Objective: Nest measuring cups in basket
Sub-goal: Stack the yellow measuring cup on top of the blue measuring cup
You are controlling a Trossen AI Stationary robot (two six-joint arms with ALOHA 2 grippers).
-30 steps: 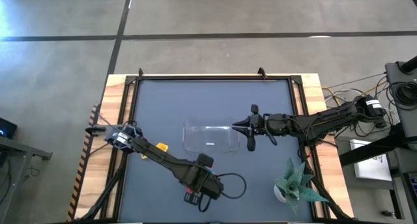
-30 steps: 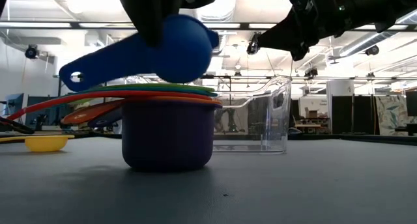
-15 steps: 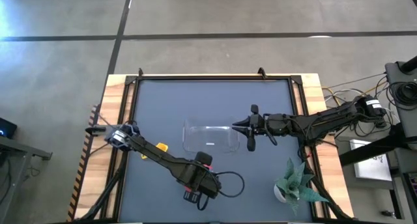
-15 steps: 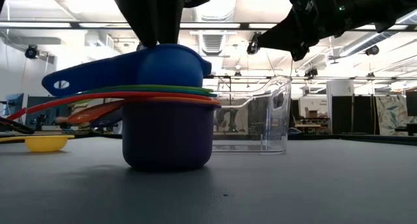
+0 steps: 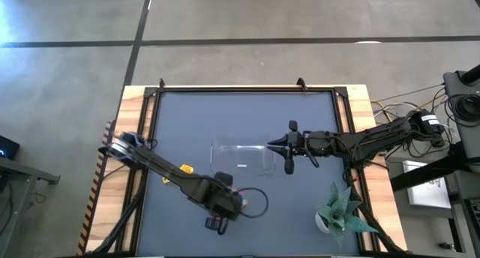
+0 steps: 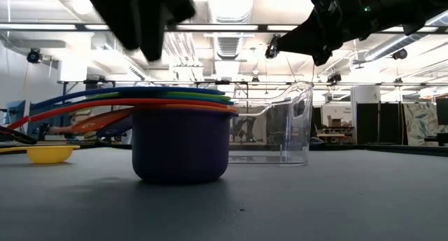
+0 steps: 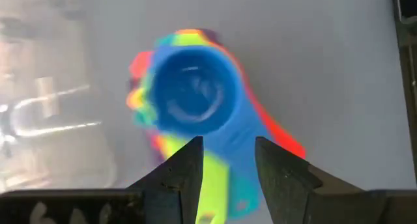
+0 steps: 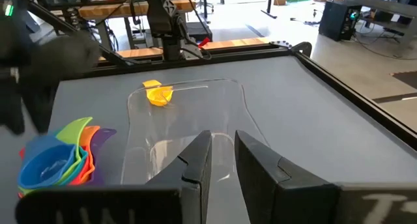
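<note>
Near the table's front, a purple cup (image 6: 180,146) stands on its base with orange, red and green cups nested in it and the dark blue cup (image 7: 192,100) on top. Their handles fan out to one side. My left gripper (image 7: 228,162) hangs open above the blue cup's handle (image 7: 225,182), clear of the stack (image 8: 55,159) in the low view. A yellow cup (image 5: 186,169) lies alone on the table, left of the clear basket (image 5: 241,157). My right gripper (image 5: 270,145) points level above the basket's right end, its fingers a little apart with nothing between them.
A potted green plant (image 5: 341,213) stands at the near right corner. A raised black frame (image 5: 247,91) with wooden strips outside it edges the grey table. A loop of cable (image 5: 255,202) hangs beside the left wrist.
My left gripper has let go of the dark blue cup and still hangs just above the stack. The cup, tilted with its handle low a second ago, has settled level into the stack on top of the green cup.
</note>
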